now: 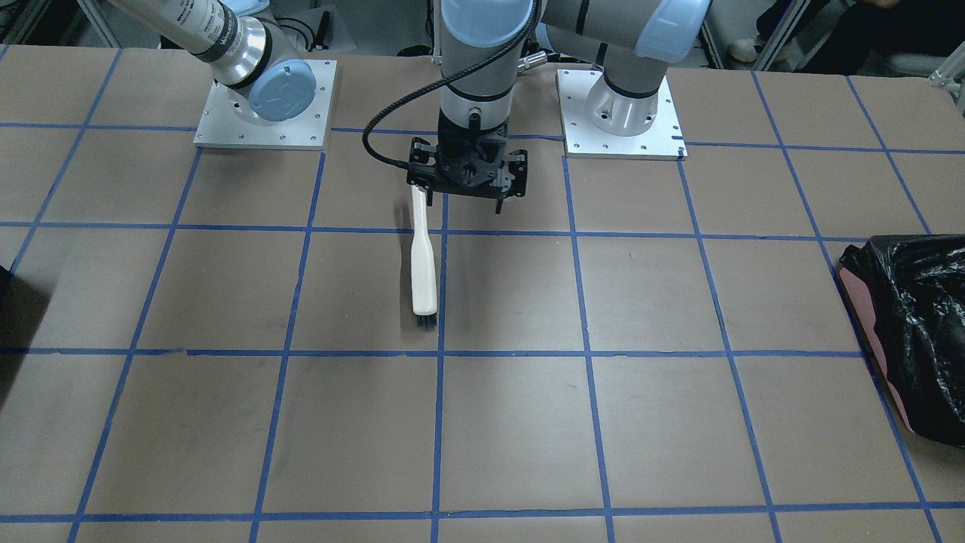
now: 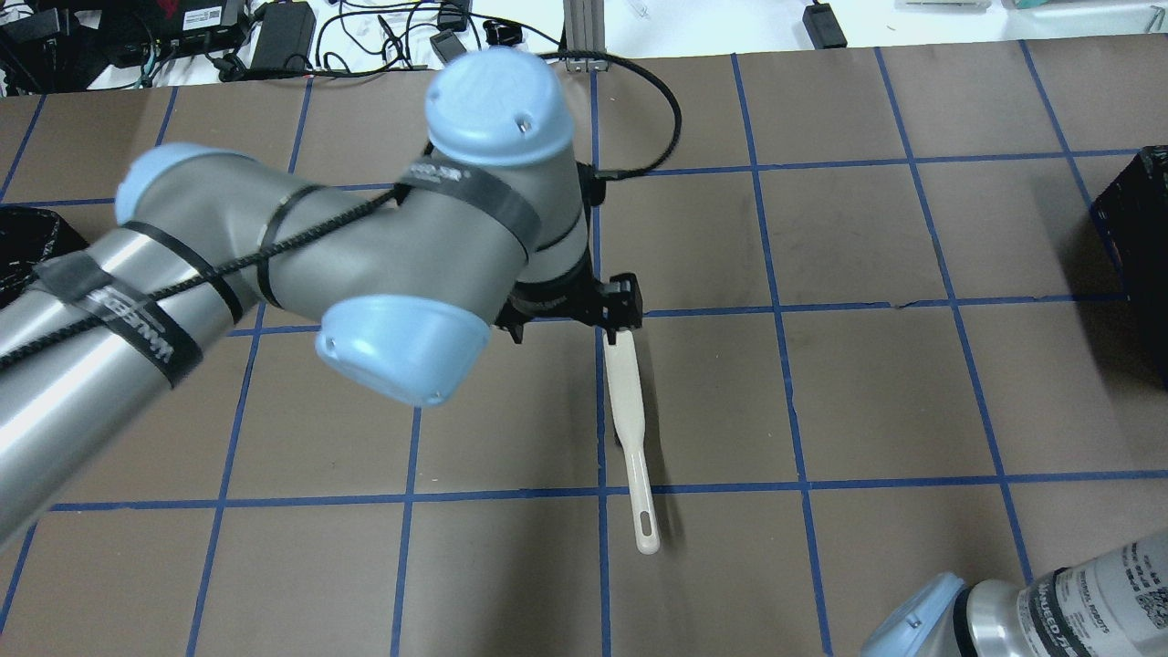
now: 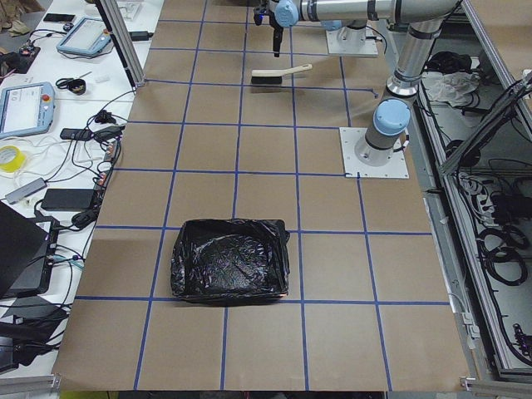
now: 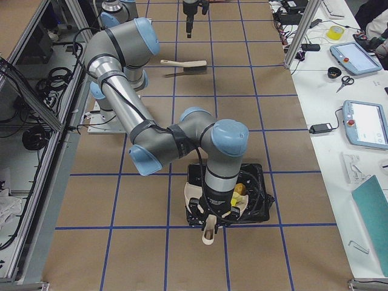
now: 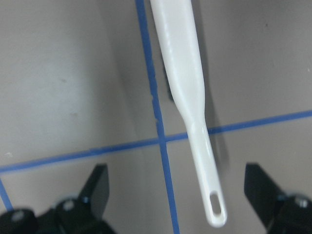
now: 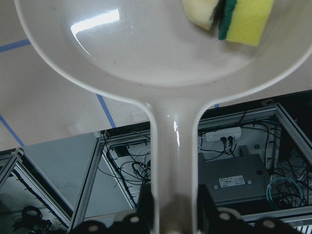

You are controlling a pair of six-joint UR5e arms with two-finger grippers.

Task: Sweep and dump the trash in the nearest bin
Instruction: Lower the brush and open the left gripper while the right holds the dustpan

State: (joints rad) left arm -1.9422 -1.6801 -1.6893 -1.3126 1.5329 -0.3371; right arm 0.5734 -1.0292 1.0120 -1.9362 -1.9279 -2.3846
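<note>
One yellow-and-green sponge wedge (image 6: 239,19) lies in the white dustpan (image 6: 146,63) over the black bin (image 4: 259,182). Right gripper (image 6: 174,200) clamps the pan's handle; left gripper (image 5: 178,192) hangs spread above the brush (image 2: 626,401). Light and soft, the wedge should slide out.

From my station I count two arms, the left arm (image 2: 274,265) and the right arm (image 4: 121,91), with one gripper each: the left gripper (image 1: 464,202) and the right gripper (image 6: 173,212). I count two base plates, the left base plate (image 1: 656,143) and the right base plate (image 1: 219,130). There is one brush (image 1: 424,264) and one dustpan (image 6: 146,63). I see two bins, the bag-lined bin (image 1: 916,332) and the dark bin (image 2: 1136,228). On the pan I make out two trash bits, a sponge wedge (image 6: 246,19) and a pale yellow piece (image 6: 200,12).
</note>
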